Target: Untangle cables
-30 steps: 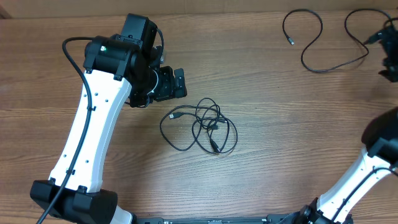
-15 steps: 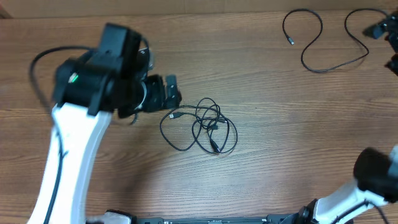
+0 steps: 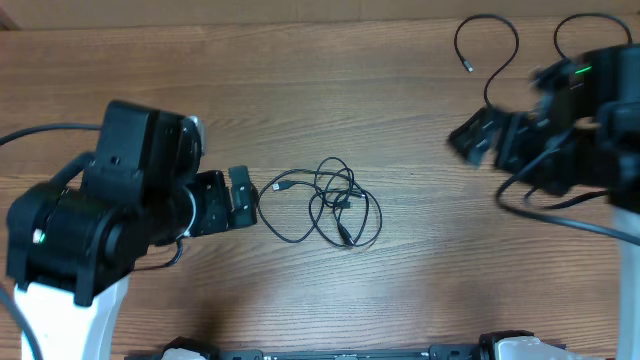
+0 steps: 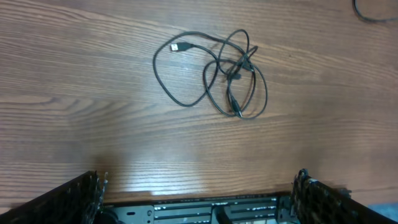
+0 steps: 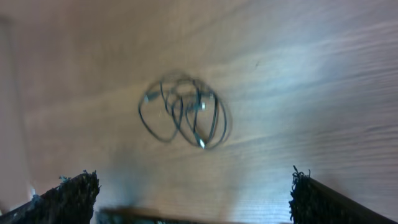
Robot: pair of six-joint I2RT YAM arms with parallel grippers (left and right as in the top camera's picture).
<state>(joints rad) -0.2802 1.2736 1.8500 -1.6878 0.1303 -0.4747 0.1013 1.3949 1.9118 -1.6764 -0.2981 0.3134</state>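
Observation:
A tangle of thin black cables [image 3: 325,203] lies in loose loops at the table's middle; it also shows in the left wrist view [image 4: 214,74] and, blurred, in the right wrist view [image 5: 183,112]. A separate black cable [image 3: 488,55] lies at the far right, partly hidden by the right arm. My left gripper [image 3: 238,197] is open and empty just left of the tangle. My right gripper [image 3: 472,137] is open and empty, to the right of the tangle and apart from it.
The wooden table [image 3: 420,290] runs under everything. The left arm's body [image 3: 110,215] fills the left side and the right arm's body [image 3: 590,140] the right side.
The left arm drew back toward the near left, its gripper still beside the tangle. The right arm swung in from the far right edge toward the table's middle. The cables did not move.

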